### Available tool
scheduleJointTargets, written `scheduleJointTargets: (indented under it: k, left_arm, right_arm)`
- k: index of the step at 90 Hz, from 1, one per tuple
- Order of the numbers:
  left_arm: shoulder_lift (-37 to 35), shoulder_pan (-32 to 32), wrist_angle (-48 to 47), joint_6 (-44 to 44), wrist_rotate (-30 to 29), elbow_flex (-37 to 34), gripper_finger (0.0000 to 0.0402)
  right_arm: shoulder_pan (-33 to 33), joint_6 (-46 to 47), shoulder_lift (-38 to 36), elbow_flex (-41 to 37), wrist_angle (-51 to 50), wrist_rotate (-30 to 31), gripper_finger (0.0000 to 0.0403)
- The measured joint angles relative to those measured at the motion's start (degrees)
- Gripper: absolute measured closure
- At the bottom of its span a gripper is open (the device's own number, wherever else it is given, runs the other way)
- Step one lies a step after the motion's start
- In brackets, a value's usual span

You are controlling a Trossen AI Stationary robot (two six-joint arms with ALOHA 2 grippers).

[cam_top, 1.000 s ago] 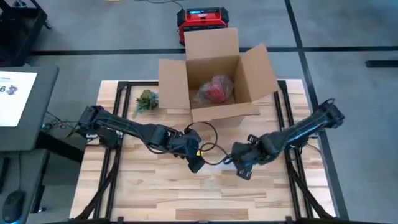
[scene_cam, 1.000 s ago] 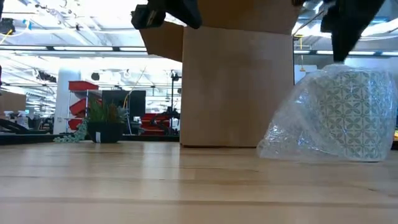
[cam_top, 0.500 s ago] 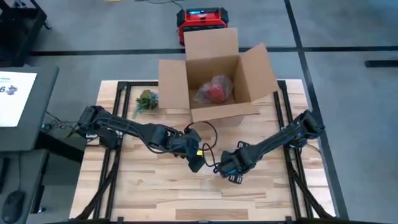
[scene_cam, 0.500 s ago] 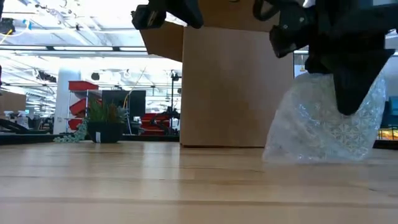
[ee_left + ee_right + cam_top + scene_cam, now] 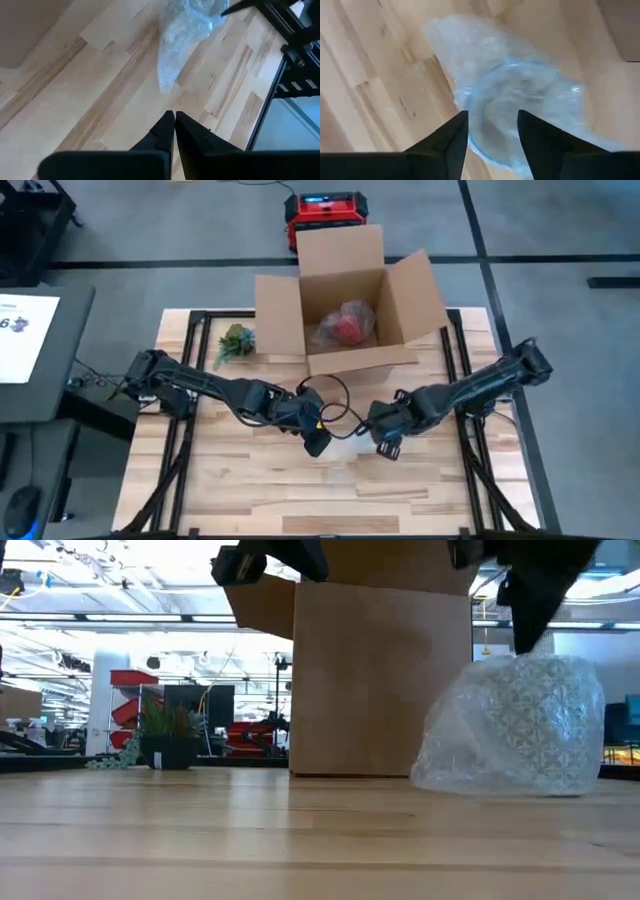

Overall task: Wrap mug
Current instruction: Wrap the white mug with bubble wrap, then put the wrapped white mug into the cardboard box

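— What's on the wooden table (image 5: 250, 480)?
— The mug (image 5: 545, 720), swathed in bubble wrap (image 5: 485, 60), sits near the middle, in front of the open cardboard box (image 5: 345, 315). From above it is nearly lost between the two grippers; its pattern shows only faintly through the plastic in the low view.
— The arms?
— The right gripper (image 5: 490, 127) hangs just over the mug, jaws spread, touching nothing I can see. The left gripper (image 5: 174, 122) hovers just left of it, fingers pressed together, empty.
— Anything else?
— A red wrapped thing (image 5: 345, 325) lies in the box, too blurred to name. A small plant (image 5: 235, 340) stands at the far left.
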Motion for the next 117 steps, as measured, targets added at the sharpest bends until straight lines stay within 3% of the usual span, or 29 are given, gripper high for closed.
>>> scheduleJointTargets:
  k: [19, 43, 62, 104, 117]
  left_arm:
    - [0.0, 0.1, 1.3, 0.2, -0.1, 0.0, 0.0402]
    - [0.0, 0.4, 1.2, 0.7, -0.1, 0.0, 0.0402]
    - [0.0, 0.4, 1.3, 0.6, 0.0, 0.0, 0.0402]
    - [0.0, 0.5, 1.7, 0.3, 1.2, 0.0, 0.0402]
    - [0.0, 0.5, 1.6, 0.3, 1.3, 0.0, 0.0402]
  right_arm:
    - [-0.9, 3.5, -0.4, 0.0, -1.9, 1.4, 0.0258]
    - [-2.4, 3.6, 9.5, -5.6, 1.5, 1.6, 0.0269]
    - [-1.7, -0.9, 14.5, -4.9, 1.4, 1.5, 0.028]
    - [-2.1, -3.8, 1.3, 0.0, -5.0, 0.9, 0.028]
    - [-1.5, -4.3, -1.5, 0.0, -5.2, -3.7, 0.0272]
